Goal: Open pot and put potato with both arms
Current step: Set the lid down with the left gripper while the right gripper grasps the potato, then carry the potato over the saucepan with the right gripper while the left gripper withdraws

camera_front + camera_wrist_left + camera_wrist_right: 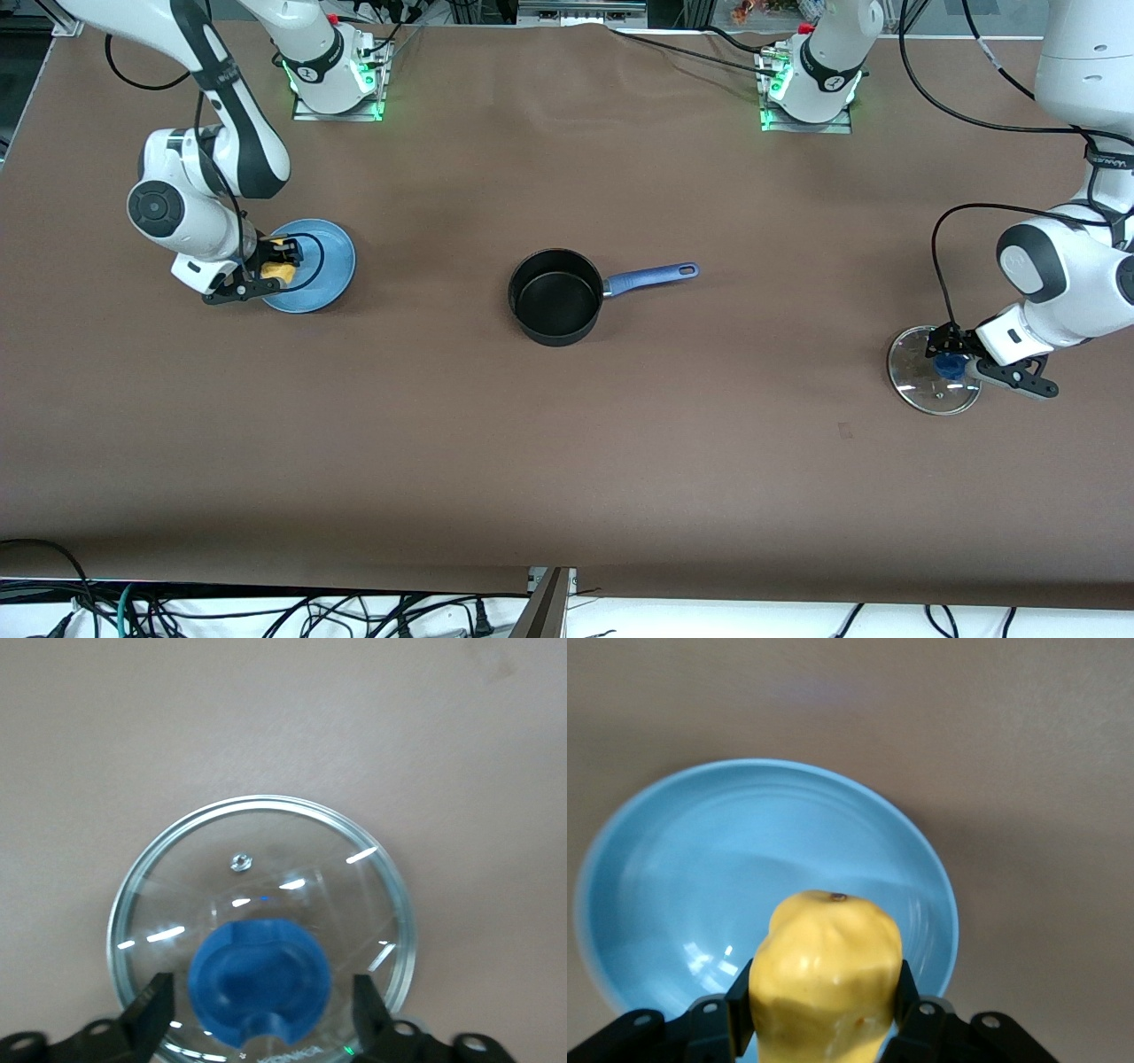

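The black pot stands open and empty at the table's middle, its blue handle pointing toward the left arm's end. Its glass lid with a blue knob lies flat on the table at the left arm's end. My left gripper is open, one finger on each side of the knob with gaps between; in the left wrist view the gripper straddles the knob on the lid. My right gripper is shut on the yellow potato, just over the blue plate; in the right wrist view the gripper clasps the potato.
The blue plate sits at the right arm's end of the brown table and holds nothing else. Both arm bases stand along the table's edge farthest from the front camera. Cables hang off the edge nearest the front camera.
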